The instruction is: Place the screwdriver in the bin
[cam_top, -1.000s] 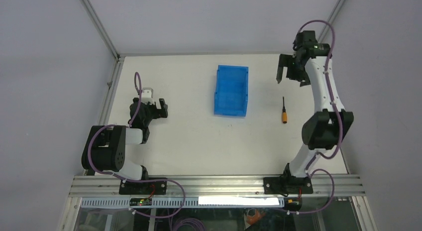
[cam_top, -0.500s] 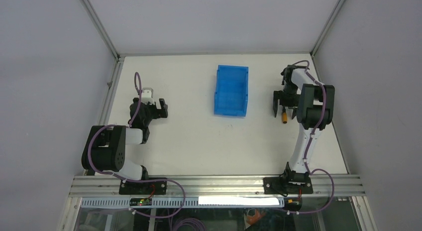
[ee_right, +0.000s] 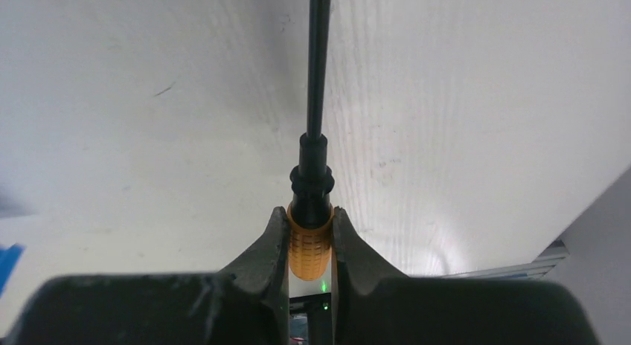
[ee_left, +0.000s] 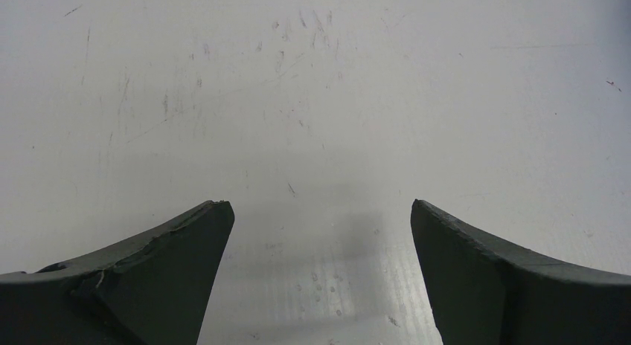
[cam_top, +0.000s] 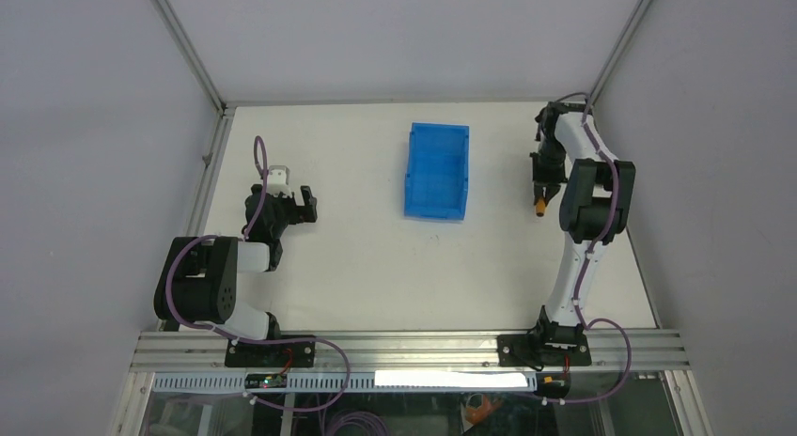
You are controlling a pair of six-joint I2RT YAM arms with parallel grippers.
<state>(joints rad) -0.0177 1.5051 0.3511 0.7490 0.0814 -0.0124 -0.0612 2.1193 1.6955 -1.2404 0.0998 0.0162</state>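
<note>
The screwdriver [ee_right: 309,248] has an orange ribbed handle and a thin black shaft pointing away from the wrist camera. My right gripper [ee_right: 309,210] is shut on the handle, one finger pressed against each side. From above, the right gripper [cam_top: 539,194] points down at the right side of the table, with the orange handle end [cam_top: 539,210] showing just below it. The blue bin [cam_top: 439,127] stands to its left, mid-table, with a gap of bare table between. My left gripper [cam_top: 301,203] rests open low over the table at the left, nothing between its fingers [ee_left: 190,241].
An aluminium frame rail [cam_top: 207,163] runs along the table's left edge, close to the left arm. The right arm's elbow [cam_top: 592,206] stands folded just right of the screwdriver. A corner of the bin [ee_right: 9,257] shows at the left edge of the right wrist view.
The right arm came down from the far right corner onto the screwdriver. Its jaws went from wide open to shut on the orange handle. The left arm stayed still.
</note>
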